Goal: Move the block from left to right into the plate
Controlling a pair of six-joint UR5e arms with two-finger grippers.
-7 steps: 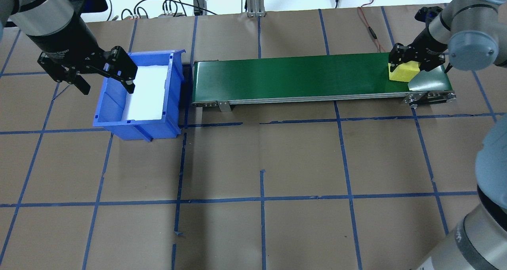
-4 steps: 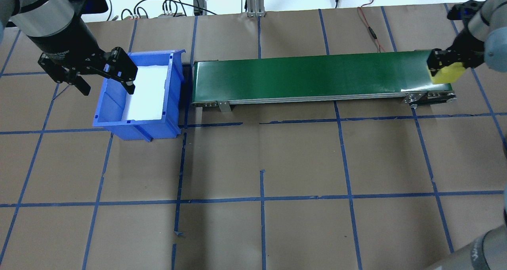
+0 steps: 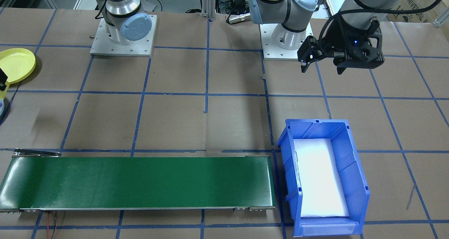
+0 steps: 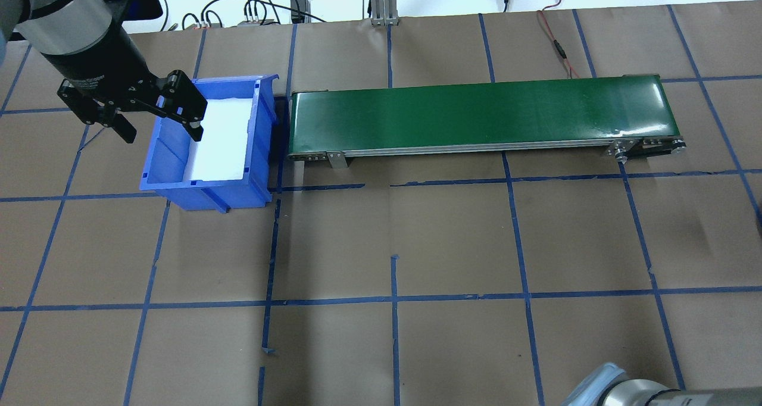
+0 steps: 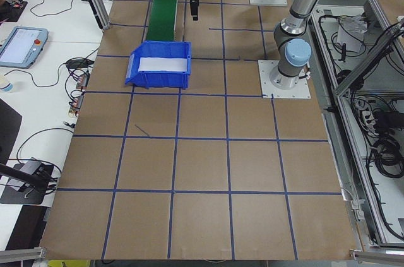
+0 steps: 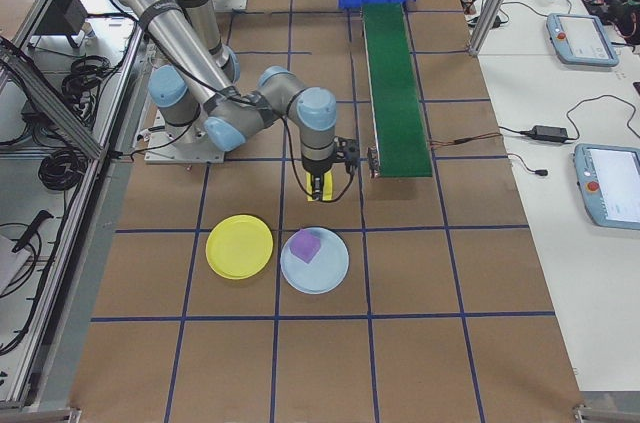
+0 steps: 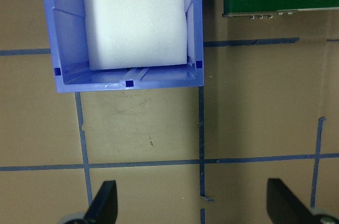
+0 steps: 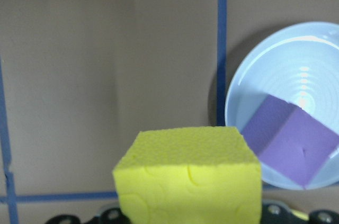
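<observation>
The right gripper (image 8: 188, 218) is gripping the yellow block (image 8: 189, 175) — carrying it toward the yellow plate (image 6: 239, 246) just ahead; the left gripper (image 7: 190, 211) is hanging wide.

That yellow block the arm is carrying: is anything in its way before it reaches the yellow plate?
Nothing visible blocks it. The right gripper holds the yellow block above bare table just off the green belt. The yellow plate lies empty close by; the blue plate beside it holds a purple block.
</observation>
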